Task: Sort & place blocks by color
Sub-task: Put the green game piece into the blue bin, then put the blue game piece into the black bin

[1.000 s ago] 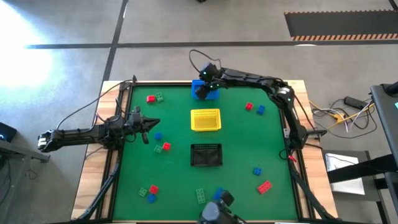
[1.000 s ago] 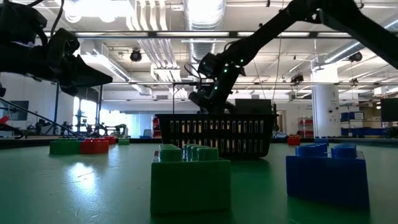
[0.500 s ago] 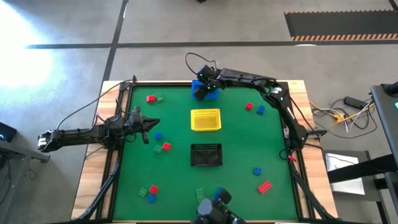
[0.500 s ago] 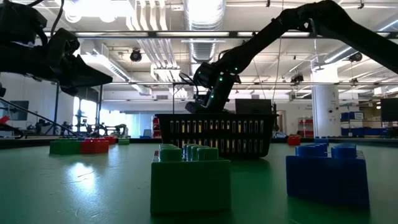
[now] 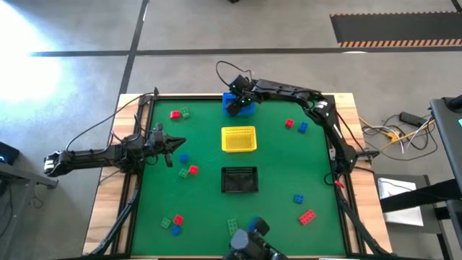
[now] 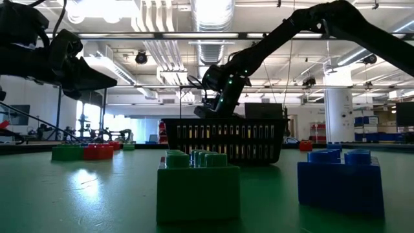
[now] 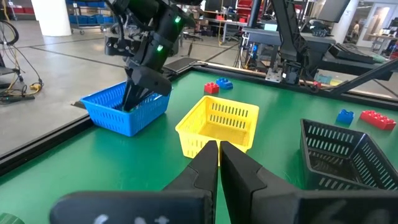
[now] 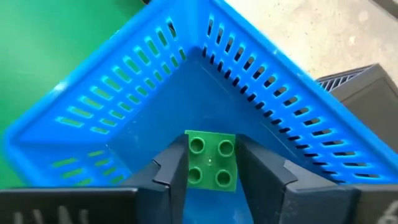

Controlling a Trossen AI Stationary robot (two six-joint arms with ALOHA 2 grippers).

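My right gripper reaches over the blue basket at the table's far edge, shut on a green block. The wrist view looks down into the basket's inner corner. My left gripper waits shut above the table's left side, pointing toward the yellow basket. Red, green and blue blocks lie scattered on the green mat, among them a red one far left and another red one near right. In the low view, a green block and a blue block sit close to the camera. My right gripper pinches the green block by two opposite sides between its two fingers. The fingers come from above, pointing down into the blue basket. The block's studded top faces the camera, and it looks lifted clear of the basket floor.
The yellow basket stands mid-table and the black basket nearer the near edge. Block pairs lie at far right and left of centre, with a trio near left. A raised frame borders the mat.
My right gripper has come down a little over the blue basket, still holding the green block, and is moving now. The left arm has not moved.
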